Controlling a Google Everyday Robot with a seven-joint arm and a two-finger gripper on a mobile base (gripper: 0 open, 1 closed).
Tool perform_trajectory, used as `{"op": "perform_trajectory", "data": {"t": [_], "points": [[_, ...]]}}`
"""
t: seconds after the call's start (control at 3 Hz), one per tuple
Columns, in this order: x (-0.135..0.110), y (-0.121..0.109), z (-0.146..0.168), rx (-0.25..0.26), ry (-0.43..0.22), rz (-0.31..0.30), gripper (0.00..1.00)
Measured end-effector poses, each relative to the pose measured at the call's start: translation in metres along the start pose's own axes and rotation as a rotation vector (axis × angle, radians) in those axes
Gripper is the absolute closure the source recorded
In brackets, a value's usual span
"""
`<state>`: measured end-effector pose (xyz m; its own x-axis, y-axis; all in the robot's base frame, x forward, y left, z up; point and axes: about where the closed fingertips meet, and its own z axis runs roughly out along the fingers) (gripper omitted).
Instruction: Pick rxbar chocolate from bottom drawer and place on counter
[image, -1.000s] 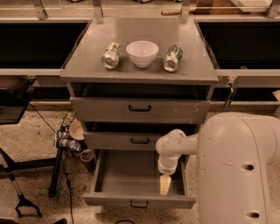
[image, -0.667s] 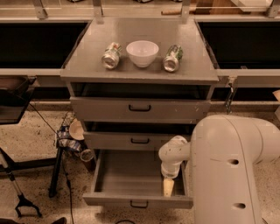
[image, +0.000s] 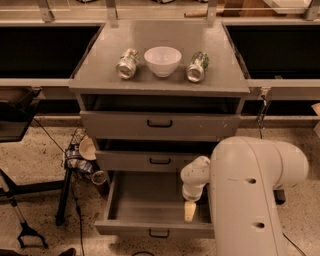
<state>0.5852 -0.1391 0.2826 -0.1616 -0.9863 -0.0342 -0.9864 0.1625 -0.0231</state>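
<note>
The bottom drawer (image: 142, 202) of the grey cabinet is pulled open, and the part of its floor that shows is bare. My gripper (image: 190, 211) hangs down inside the drawer near its right wall, on the end of the white arm (image: 250, 195). The arm's bulk covers the drawer's right corner. The rxbar chocolate is hidden or out of view. The counter (image: 160, 35) is the cabinet's flat grey top.
On the counter a white bowl (image: 162, 60) stands between two silver-green cans (image: 127, 63) (image: 197, 66) lying on their sides. The top drawer (image: 160, 124) and middle drawer (image: 150, 160) are closed. A black stand and clutter (image: 80, 157) sit on the floor to the left.
The arm's large white body has shifted left and fills less of the lower right. The gripper stays inside the bottom drawer at its right side.
</note>
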Motion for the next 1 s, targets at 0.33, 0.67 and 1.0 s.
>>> {"op": "perform_trajectory", "data": {"t": [0.33,0.67,1.0], "points": [[-0.002,-0.034,0.037,0.019,-0.021,-0.023,0.0],[0.006,-0.066,0.075,0.049,-0.016,-0.04,0.0],[0.028,-0.076,0.106,0.071,-0.002,-0.042,0.0]]}}
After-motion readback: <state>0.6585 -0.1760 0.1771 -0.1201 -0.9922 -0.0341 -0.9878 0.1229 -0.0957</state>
